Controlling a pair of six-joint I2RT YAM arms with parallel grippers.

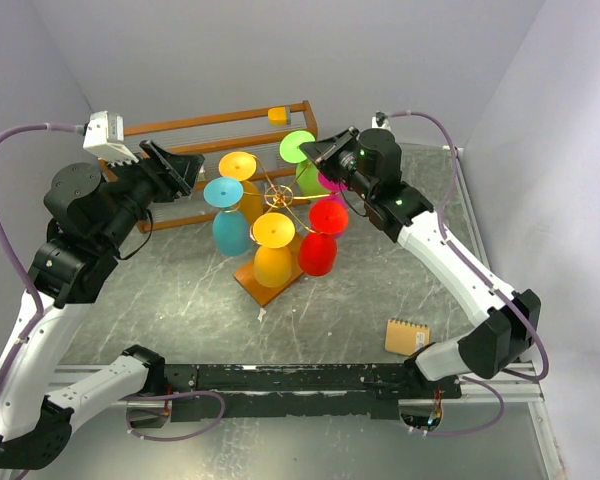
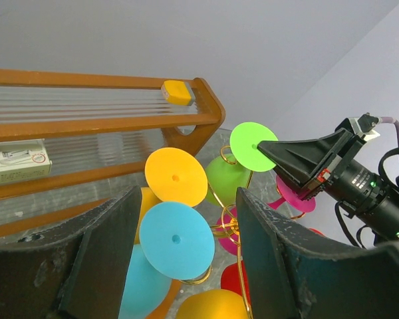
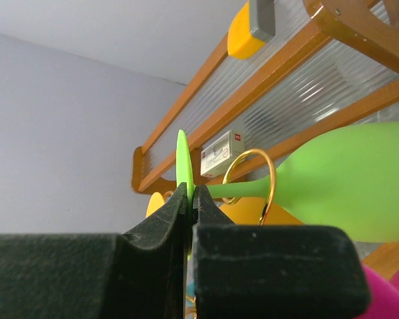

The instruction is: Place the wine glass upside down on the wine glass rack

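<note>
While our right gripper pinches the foot of the green wine glass, upside down in a gold loop of the rack, and our left gripper hovers wide open and empty, we judge that releasing before the stem seats could drop it.

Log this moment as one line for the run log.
right gripper: shut on green wine glass foot | glass: upside down, stem in rack loop | left gripper: open, empty

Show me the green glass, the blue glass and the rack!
green glass (image 1: 296,146), top view, round foot.
blue glass (image 2: 176,239), left wrist view, round foot.
rack (image 1: 263,290), top view, wooden base.
</note>
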